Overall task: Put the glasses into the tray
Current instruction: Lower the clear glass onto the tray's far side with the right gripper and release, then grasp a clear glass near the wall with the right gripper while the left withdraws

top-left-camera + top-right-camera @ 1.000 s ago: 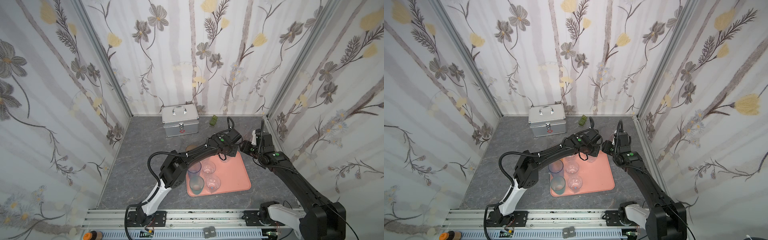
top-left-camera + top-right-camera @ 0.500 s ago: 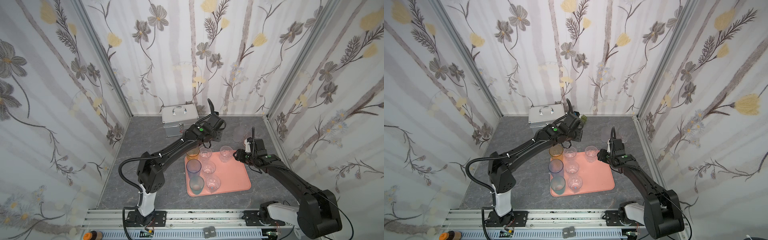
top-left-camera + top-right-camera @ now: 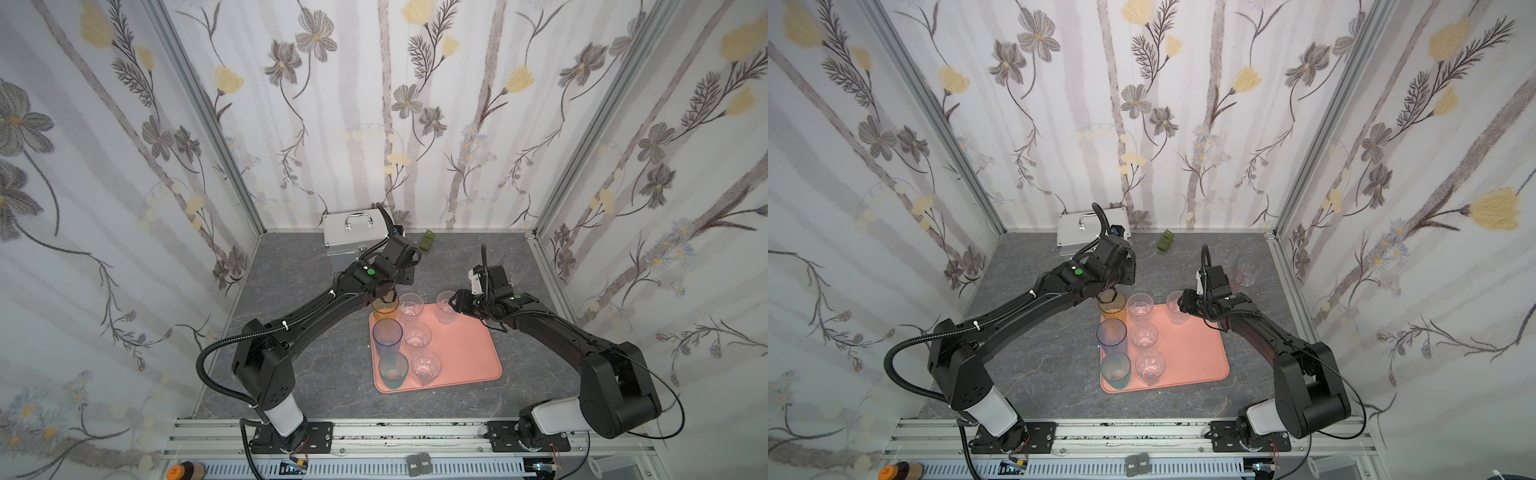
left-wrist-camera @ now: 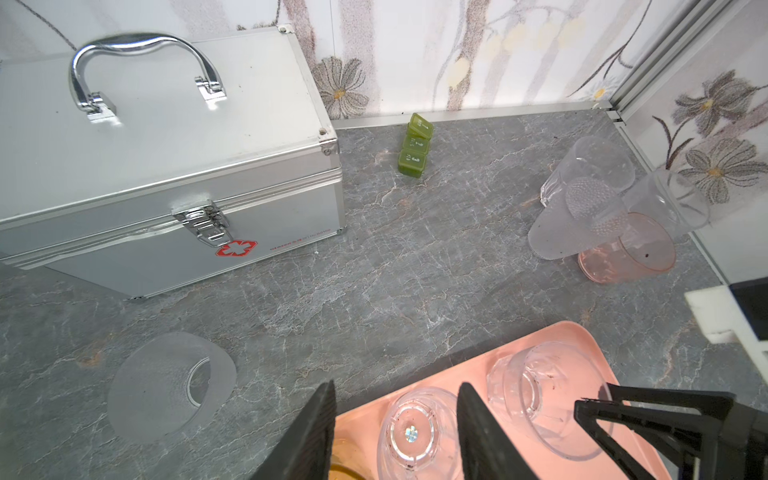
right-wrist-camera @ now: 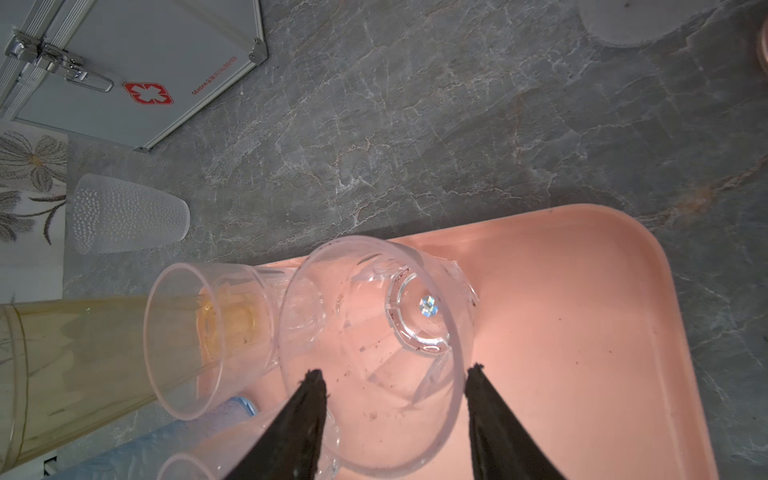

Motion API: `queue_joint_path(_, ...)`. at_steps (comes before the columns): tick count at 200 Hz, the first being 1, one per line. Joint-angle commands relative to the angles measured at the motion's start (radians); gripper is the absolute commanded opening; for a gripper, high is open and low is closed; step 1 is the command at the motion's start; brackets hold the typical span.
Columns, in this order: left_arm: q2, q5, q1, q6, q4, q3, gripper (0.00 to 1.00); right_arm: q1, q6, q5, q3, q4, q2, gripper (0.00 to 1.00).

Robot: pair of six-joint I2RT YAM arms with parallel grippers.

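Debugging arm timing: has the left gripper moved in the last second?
Yes. The left gripper went left along the far edge of the tray and is now over the amber glass.

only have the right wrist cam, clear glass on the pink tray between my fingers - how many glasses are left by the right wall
observer: four, clustered on the table: a frosted glass, a pinkish glass and two clear glasses.
operator: where is the left gripper
observer: the left gripper hangs open and empty over the tray's far left corner, near the amber glass.
operator: what's in the tray's near left corner
observer: a teal glass, upright.
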Motion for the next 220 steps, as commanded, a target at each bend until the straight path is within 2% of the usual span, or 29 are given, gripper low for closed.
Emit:
queue_joint_path(1,0.008,-0.002,0.003,0.002,0.051,0.005,0.50,0.026,0.006,0.009,0.024,0.034,0.036,0.54)
queue_joint_path(39,0.018,0.008,0.008,0.011,0.053,0.010,0.50,0.056,0.024,0.009,0.034,0.047,0.057,0.53)
queue_joint_path(102,0.017,0.003,0.021,0.011,0.058,-0.018,0.50,0.040,-0.014,0.061,0.056,-0.009,0.030,0.54)
queue_joint_path(152,-0.025,-0.094,0.025,-0.005,0.078,-0.090,0.64,-0.026,-0.060,0.111,0.102,-0.073,-0.047,0.54)
queue_joint_path(189,-0.133,-0.186,0.031,-0.030,0.180,-0.248,0.74,-0.129,-0.124,0.127,0.192,-0.117,-0.043,0.55)
queue_joint_path(220,-0.288,-0.197,0.067,-0.106,0.302,-0.437,0.78,-0.159,-0.178,0.134,0.308,-0.187,0.062,0.58)
